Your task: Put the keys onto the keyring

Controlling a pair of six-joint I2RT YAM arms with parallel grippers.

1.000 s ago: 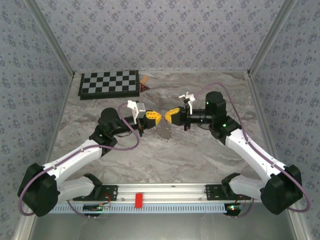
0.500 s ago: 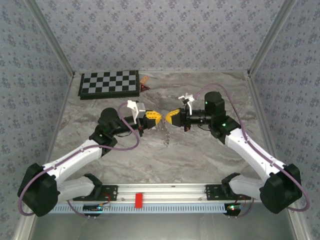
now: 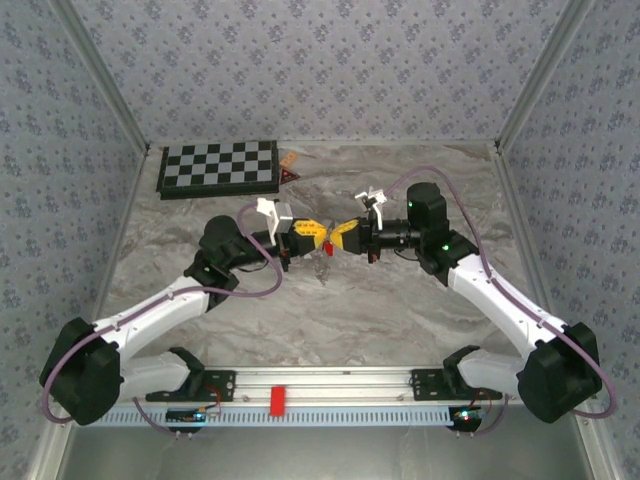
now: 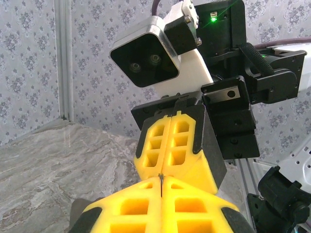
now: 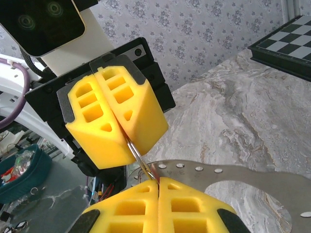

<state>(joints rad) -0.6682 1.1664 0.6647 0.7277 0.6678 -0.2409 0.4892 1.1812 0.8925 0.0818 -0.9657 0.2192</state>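
Left arm (image 3: 160,312): we see it rise from its base at the near left, bend at the elbow and stretch inward toward the middle.
Right arm (image 3: 505,300): we see it mirror that pose from the near right, its wrist level and pointing left.
Left gripper (image 3: 317,238): yellow fingers pressed flat together, pointing right.
Right gripper (image 3: 335,238): yellow fingers pressed flat together, pointing left.
Meeting point: we find the two grippers facing each other tip to tip, raised between the arms, touching or very nearly so.
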